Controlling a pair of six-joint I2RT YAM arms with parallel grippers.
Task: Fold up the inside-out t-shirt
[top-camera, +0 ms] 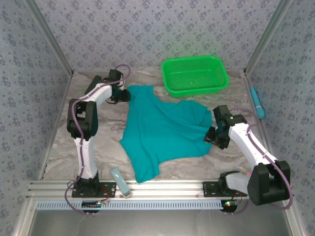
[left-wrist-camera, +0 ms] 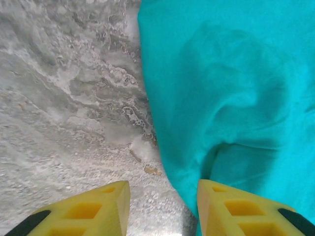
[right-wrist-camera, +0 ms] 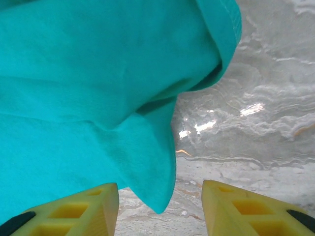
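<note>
Left end effector (left-wrist-camera: 162, 209) and right end effector (right-wrist-camera: 160, 206), both cropped below, gape open at t-shirt (top-camera: 165, 130) edges. Overhead hides those gaps, showing them at the t-shirt's 10 and 3 o'clock, mid-tabletop (top-camera: 108, 135).

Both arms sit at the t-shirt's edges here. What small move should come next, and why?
Probably lower both grippers and close them on the cloth. The left gripper is open with the edge of the t-shirt lying in its opening; the right gripper is open around a pointed flap of it. Neither grips anything yet, so no fold can start.
</note>
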